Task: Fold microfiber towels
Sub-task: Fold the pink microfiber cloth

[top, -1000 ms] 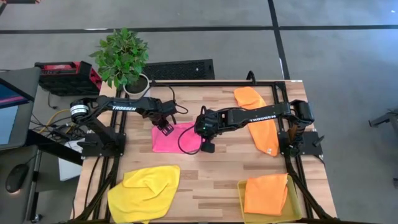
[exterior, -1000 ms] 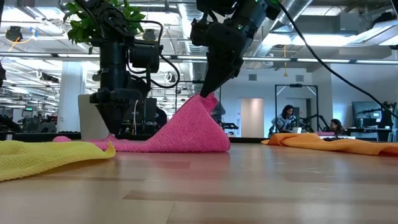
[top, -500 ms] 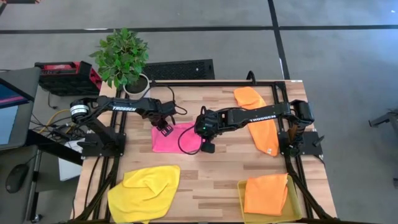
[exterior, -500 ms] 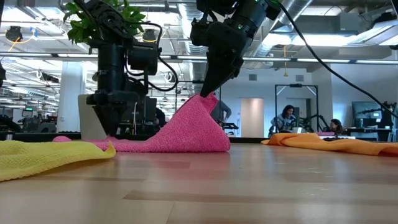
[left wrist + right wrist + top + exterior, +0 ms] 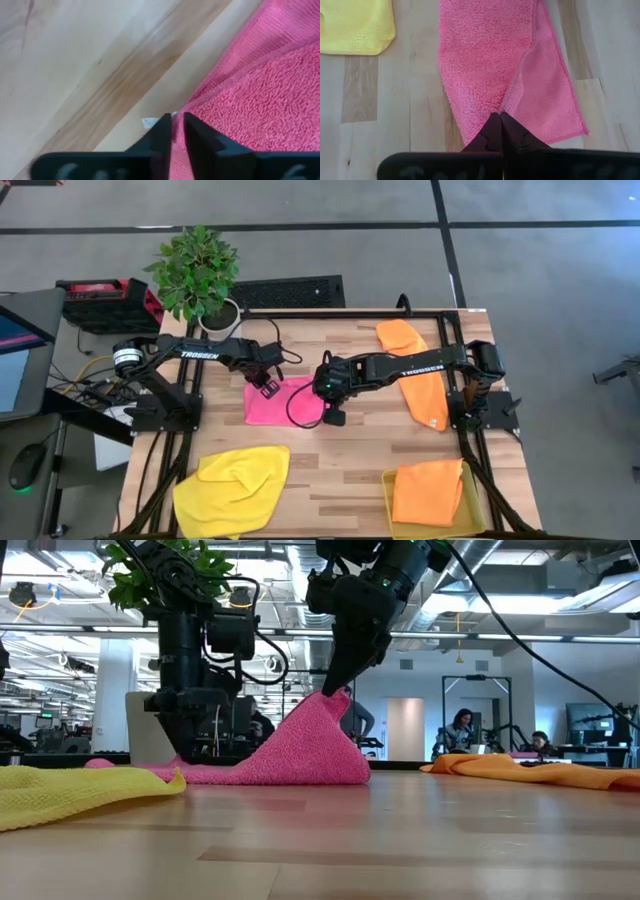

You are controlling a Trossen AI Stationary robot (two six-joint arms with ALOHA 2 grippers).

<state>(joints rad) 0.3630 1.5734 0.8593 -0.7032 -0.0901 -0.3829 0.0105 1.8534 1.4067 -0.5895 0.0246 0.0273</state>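
Barely shifted from earlier frames; only left gripper (image 5: 266, 386) pinched in on pink towel (image 5: 285, 401) far corner. High view: pink towel mid-frame, right gripper (image 5: 331, 416) clamped on its near-right corner; yellow towel (image 5: 232, 488) lower left, orange towel (image 5: 420, 380) upper right, another in tray (image 5: 392, 479). Low view: pink corner tented up. Left wrist: fingers nearly together on hem. Right wrist: shut on corner. Judged: none folded yet.

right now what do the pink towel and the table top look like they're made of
Hot pink microfiber towel: soft cloth, likely microfiber; fuzzy looped pile, stitched hem, drapes in a peak. Light wooden table top: looks like wood planks with visible grain and seams, smooth, slightly glossy finish.
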